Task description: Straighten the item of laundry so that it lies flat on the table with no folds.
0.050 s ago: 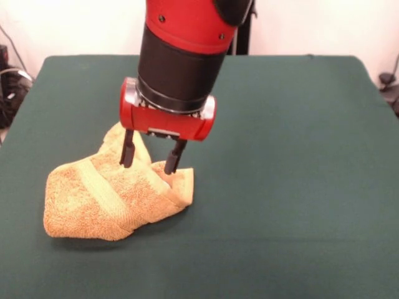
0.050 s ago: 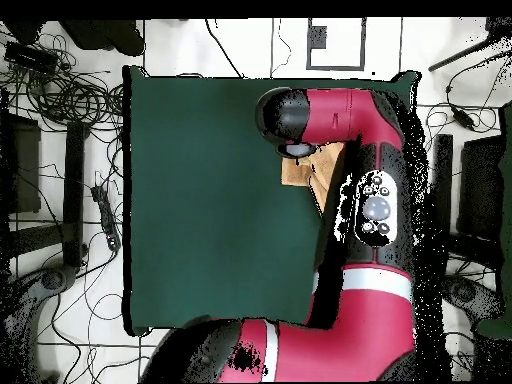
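Orange-tan terry, fuzzy and looped: the towel (image 1: 115,196) lay crumpled in a thick wad on the green table (image 1: 287,156), toward the front-view left and nearer the camera edge than the middle. Pale woven band (image 1: 103,187) ran diagonally across the top fold. Several layers doubled under; one corner (image 1: 184,180) stuck out to the right, another hump rose behind the fingers.

Gripper (image 1: 149,159) hung over the wad's back part, its two dark fingers (image 1: 128,149) spread apart, tips showing against the cloth. Could not tell whether they touched the pile or how high they were; they had no pinch of it, and nothing was visibly lifted.

Judged the cloth light, soft and limp, with grippy nap: it should drape and drag rather than slide, and a pinch would likely take more than one layer. Best hold looked to be the free corner on the right, or the band edge, pulled outward.

Hidden: the underside folds, and the towel's far edge behind the fingers. From overhead the arm (image 2: 350,200) covered nearly all; only a tan sliver (image 2: 300,170) showed beside it.
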`<action>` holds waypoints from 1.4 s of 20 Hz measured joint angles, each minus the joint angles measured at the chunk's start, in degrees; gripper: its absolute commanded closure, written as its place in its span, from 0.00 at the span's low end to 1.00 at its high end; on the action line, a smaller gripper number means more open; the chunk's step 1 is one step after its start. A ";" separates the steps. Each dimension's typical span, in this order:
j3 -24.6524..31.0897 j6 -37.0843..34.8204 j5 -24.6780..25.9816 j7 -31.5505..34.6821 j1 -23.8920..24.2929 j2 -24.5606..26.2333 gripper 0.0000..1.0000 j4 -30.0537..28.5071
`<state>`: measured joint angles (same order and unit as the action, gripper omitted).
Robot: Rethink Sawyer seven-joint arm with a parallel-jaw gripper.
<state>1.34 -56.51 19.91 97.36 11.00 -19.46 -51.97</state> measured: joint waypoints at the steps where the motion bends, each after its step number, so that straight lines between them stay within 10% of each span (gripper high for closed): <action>1: 0.00 0.00 -0.14 0.00 0.00 0.27 0.00 0.00; 28: 0.01 0.01 -0.25 0.00 0.01 6.16 0.00 0.63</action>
<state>1.35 -56.50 19.66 97.36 11.01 -13.30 -51.34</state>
